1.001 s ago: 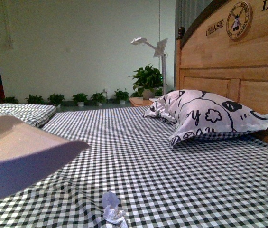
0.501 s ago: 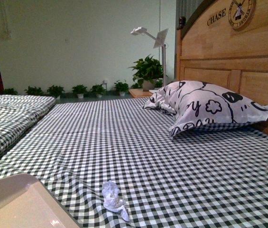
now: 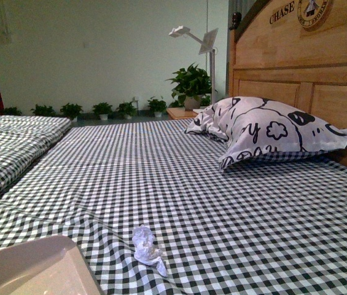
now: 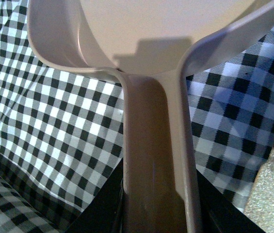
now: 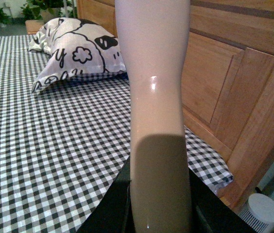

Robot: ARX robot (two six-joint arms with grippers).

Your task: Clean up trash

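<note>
In the front view a corner of the pan [image 3: 32, 270] fills the lower left of the frame, low over the checked sheet [image 3: 179, 184]; whether it touches the cloth cannot be told. Just right of it, at bottom centre, the trash [image 3: 147, 251] lies on the sheet, a small crumpled white wad with a twisted tail, apart from the pan's edge.

The left wrist view shows the left gripper [image 4: 158, 208] with its black jaws pressed against both sides of the pan's stem, closed on it, the scoop spreading out beyond over the sheet.

In the right wrist view the right gripper [image 5: 160, 208] is clamped around a pale glossy handle [image 5: 156, 97] that runs out of frame; what tool it belongs to cannot be told. A round white cap [image 5: 259, 208] sits on the floor beside the bed.

Farther off, a checked quilt [image 3: 13, 141] lies at middle left. At middle right the patterned pillow [image 3: 271, 132] leans near the wooden headboard [image 3: 308, 74], lettered "CHASE" at upper right. Behind stand a nightstand [image 3: 181, 113], a leafy plant [image 3: 191, 83], a white lamp [image 3: 199, 43], and a row of small pots [image 3: 102, 110] along the wall.
</note>
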